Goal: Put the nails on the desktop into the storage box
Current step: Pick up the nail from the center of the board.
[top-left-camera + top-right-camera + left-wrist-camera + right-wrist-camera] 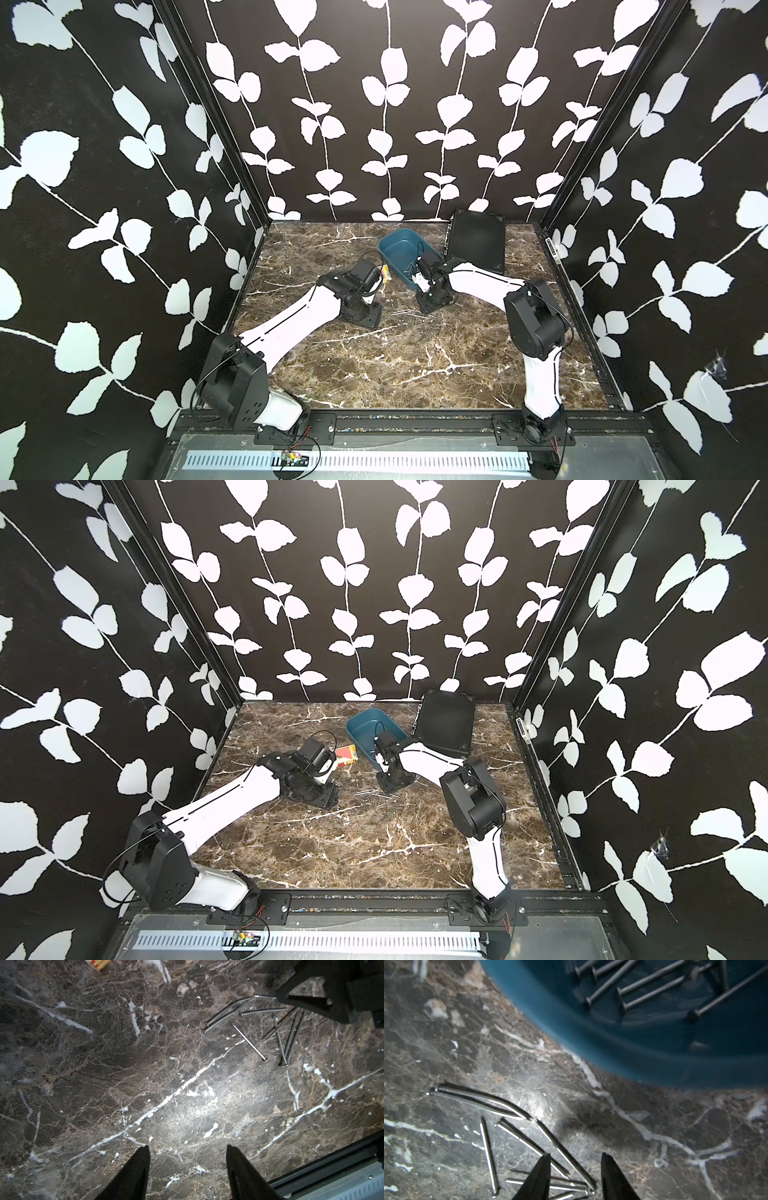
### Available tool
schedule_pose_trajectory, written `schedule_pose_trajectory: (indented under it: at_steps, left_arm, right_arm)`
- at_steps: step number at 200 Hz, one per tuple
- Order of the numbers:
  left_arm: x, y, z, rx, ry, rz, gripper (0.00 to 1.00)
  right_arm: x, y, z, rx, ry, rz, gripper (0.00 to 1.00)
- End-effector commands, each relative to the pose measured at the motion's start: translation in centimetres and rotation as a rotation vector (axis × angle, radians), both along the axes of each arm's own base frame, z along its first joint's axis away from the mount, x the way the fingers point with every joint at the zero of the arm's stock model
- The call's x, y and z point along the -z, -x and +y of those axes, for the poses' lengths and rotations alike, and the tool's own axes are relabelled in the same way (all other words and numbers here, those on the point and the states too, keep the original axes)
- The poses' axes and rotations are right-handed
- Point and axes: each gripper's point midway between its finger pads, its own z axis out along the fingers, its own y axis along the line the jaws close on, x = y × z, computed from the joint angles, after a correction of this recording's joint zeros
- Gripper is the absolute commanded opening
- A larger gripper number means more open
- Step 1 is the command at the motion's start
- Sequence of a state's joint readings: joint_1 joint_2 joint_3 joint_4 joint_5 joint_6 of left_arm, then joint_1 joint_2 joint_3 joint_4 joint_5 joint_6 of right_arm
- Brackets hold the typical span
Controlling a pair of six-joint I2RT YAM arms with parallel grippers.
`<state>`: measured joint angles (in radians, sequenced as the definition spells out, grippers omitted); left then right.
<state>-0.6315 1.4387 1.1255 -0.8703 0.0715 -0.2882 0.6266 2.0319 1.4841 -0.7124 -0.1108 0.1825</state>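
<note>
Marble desktop (374, 374) bears loose nails (248, 1041), storage box (399, 249), black case (476, 243), card box (347, 754).

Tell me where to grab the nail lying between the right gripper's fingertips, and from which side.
Mid-shaft, probably from straight above, with the right gripper straddling the nail crosswise. It lies flat on the desktop, so only its long sides are free; another nail lies close alongside.

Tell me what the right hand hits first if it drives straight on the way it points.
The right hand would probably meet the nails lying on the desktop just ahead, short of the storage box; depth is hard to judge.
</note>
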Motion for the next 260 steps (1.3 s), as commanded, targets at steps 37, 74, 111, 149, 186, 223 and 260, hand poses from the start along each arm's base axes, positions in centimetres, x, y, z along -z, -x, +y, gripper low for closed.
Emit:
schedule_pose_trajectory:
  at_steps: [37,74,111,149,186,223,260]
  left_arm:
    - [0.4,1.0,0.9,0.021,-0.014,0.024,0.61]
    - [0.7,1.1,0.9,0.022,-0.013,0.031,0.61]
    - [0.8,1.1,0.9,0.018,-0.009,0.034,0.61]
    - [0.9,1.4,1.1,0.005,-0.008,0.039,0.62]
    - [0.8,1.5,1.2,-0.006,-0.007,0.037,0.62]
    - [0.7,1.4,1.2,-0.012,-0.010,0.034,0.62]
    - [0.7,0.9,0.9,-0.015,-0.006,0.040,0.63]
  right_arm:
    - [0.1,-0.2,0.5,-0.006,0.003,0.008,0.42]
    - [0.2,0.4,0.7,-0.001,-0.016,0.022,0.41]
    - [1.1,1.1,0.2,-0.021,0.011,0.046,0.41]
    - [2.2,1.6,-0.9,-0.052,0.073,0.051,0.39]
    - [3.2,1.6,-2.5,-0.106,0.204,0.026,0.36]
    - [3.9,2.0,-4.0,-0.133,0.289,0.020,0.19]
    - [3.9,2.2,-3.9,-0.156,0.270,0.016,0.05]
